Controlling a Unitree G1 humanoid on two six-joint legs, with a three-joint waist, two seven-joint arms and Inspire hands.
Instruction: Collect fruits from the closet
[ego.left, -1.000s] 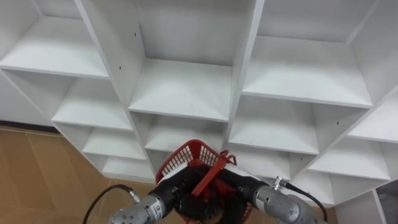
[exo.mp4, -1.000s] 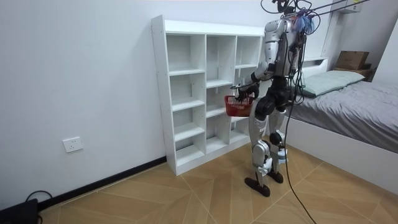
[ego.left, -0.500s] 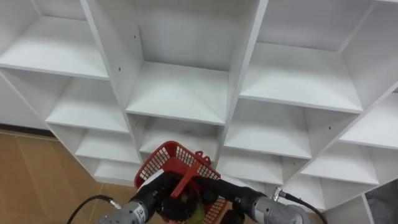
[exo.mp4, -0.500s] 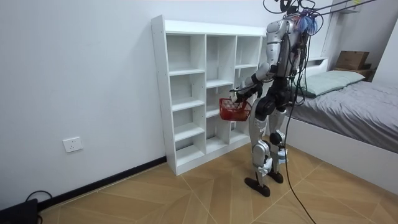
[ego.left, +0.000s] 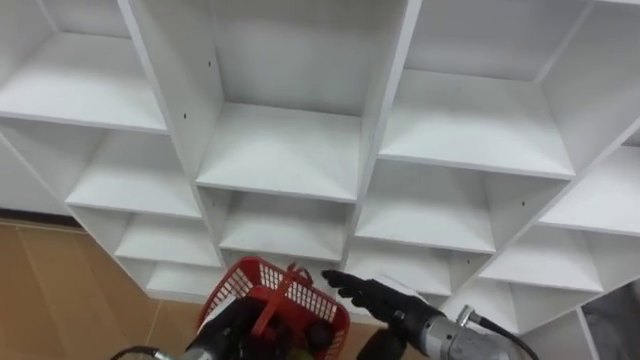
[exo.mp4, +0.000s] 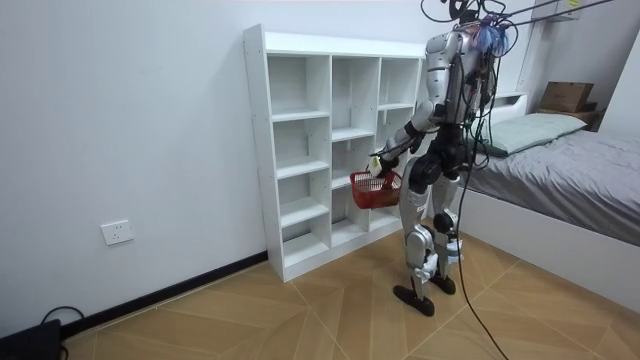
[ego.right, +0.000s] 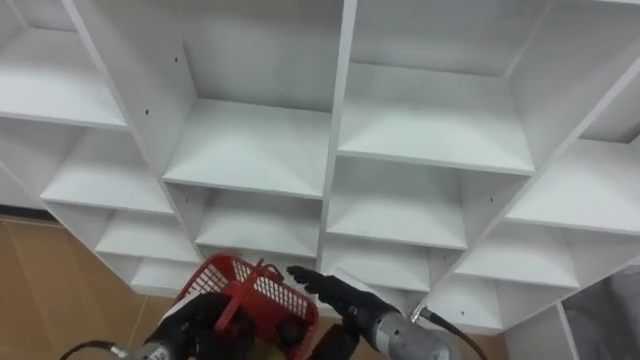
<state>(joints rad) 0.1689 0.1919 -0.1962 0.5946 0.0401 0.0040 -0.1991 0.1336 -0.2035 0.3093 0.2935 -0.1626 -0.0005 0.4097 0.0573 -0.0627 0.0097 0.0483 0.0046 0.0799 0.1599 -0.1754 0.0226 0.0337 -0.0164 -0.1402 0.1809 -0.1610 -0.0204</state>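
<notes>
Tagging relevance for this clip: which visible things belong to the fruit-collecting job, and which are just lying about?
Job: white closet, red basket, left robot hand holding it, right robot hand open.
Lying about: bed, pillow, cardboard box, wall socket.

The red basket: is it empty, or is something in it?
Not empty: dark rounded things lie inside the basket, seen over its rim. What they are, I cannot tell.
</notes>
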